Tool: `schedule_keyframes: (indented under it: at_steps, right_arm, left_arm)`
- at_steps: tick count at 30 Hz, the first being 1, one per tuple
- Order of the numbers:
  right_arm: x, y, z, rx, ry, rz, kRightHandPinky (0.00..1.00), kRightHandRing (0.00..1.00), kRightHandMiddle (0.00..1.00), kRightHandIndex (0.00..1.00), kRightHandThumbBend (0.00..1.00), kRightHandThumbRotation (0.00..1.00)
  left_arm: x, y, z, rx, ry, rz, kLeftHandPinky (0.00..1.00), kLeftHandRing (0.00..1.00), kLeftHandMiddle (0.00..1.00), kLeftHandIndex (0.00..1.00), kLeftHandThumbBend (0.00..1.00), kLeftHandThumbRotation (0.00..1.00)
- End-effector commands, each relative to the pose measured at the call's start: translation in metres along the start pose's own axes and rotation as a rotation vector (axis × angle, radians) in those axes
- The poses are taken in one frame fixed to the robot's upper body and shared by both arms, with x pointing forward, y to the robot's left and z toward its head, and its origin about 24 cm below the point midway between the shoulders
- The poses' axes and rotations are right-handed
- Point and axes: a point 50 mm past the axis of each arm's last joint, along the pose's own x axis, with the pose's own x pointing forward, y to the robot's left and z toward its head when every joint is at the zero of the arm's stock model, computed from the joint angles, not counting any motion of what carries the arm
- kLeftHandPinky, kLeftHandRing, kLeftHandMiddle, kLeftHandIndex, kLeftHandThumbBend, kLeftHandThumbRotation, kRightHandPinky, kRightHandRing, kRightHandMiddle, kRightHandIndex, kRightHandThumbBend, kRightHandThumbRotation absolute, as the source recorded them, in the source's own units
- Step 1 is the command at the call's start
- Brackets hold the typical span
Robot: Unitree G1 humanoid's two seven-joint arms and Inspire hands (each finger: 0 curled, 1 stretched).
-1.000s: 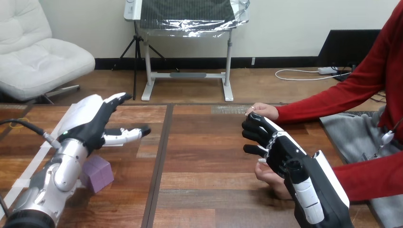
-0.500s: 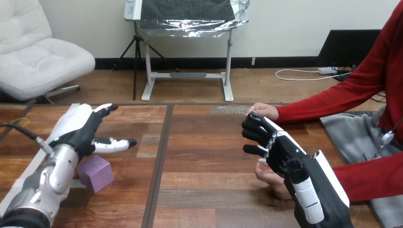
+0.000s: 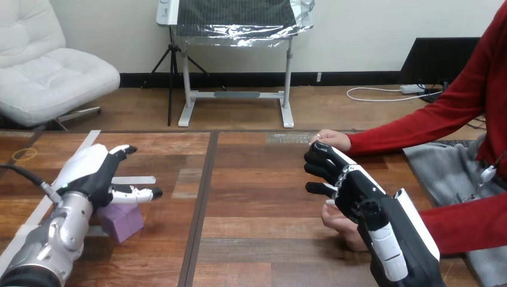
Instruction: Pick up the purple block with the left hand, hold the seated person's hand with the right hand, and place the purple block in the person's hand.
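Left hand was low over the table, on the left side near the edge. Fingers were straight and spread, thumb stuck out to the right, nothing in its grasp. White back shell faced up.

Purple block sat flat on the table right under that hand, just below the thumb. Its left part was hidden behind the wrist. Whether the hand touched the block could not be told. The left forearm ran down to the bottom-left corner.

A strip of white tape lay on the wood just beyond the thumb. A yellow rubber band lay further back, near the left edge, well apart from the block.

Right hand was up over the table's right half, its arm rising from the bottom edge. It sat between the person's two hands. The person's far hand was just behind its tip, touching or nearly so. The person's near hand was under it, mostly covered. I could not tell whether the right hand gripped either one or was merely against them.

Both red sleeves came in from the right. A grey cloth lay on the person's lap between them. The block was well apart from both of the person's hands, across the table's centre seam.
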Motion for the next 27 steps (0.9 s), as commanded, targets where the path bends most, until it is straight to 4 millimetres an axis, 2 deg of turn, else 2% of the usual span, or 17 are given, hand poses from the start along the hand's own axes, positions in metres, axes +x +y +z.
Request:
schedule_keyframes:
  at_steps: [1,27]
  right_arm:
    - [0.0167,-0.008,0.017,-0.038,-0.109,0.012,0.82,0.89,0.89,0.89,0.78,1.0]
    - [0.0176,-0.0092,0.0179,-0.043,-0.107,0.016,0.82,0.89,0.89,0.9,0.78,1.0]
  left_arm:
    - [0.0091,0.0286,0.0123,0.018,-0.032,0.088,0.77,0.86,0.9,0.9,0.79,0.38]
    - [0.0066,0.0261,0.0053,0.05,-0.016,0.032,0.77,0.86,0.88,0.9,0.82,0.39]
